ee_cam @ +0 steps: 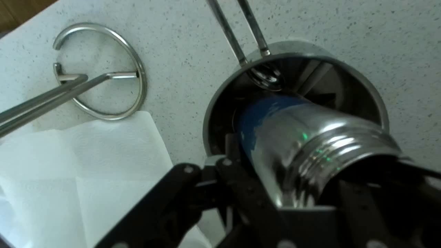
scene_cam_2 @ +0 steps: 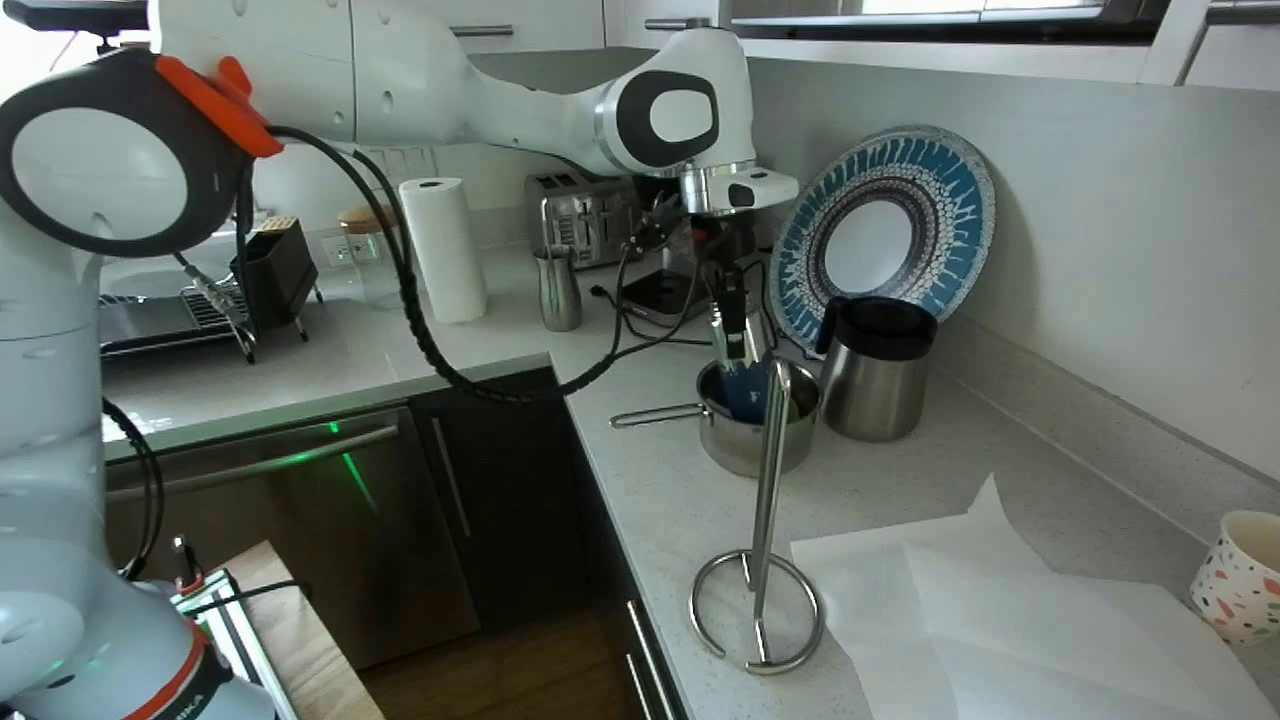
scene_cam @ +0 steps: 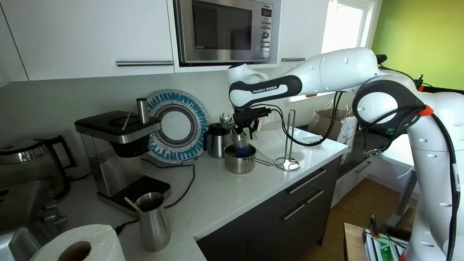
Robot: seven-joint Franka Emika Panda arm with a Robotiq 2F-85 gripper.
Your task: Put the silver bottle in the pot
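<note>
While the silver-and-blue metal bottle leans in the steel saucepan, its threaded neck meets the jaws

Because the bottle sits base-down inside the pan, we judge the placing nearly done. Wrist view: long axis slants from mid-frame to lower right, with the open mouth right at the Robotiq gripper, which fills the bottom edge. In both exterior views the blue base dips below the rim; whether it touches the pan's floor we cannot see.

Jaws stand well apart. The finger near frame centre runs beside the bottle's body; its partner fades into shadow at the mouth, inside or alongside, we cannot tell. Nor can we tell whether they press on the metal.

The next move turns on that slant: we would free the jaws, then back straight out; a sideways pull might drag the bottle over.
</note>
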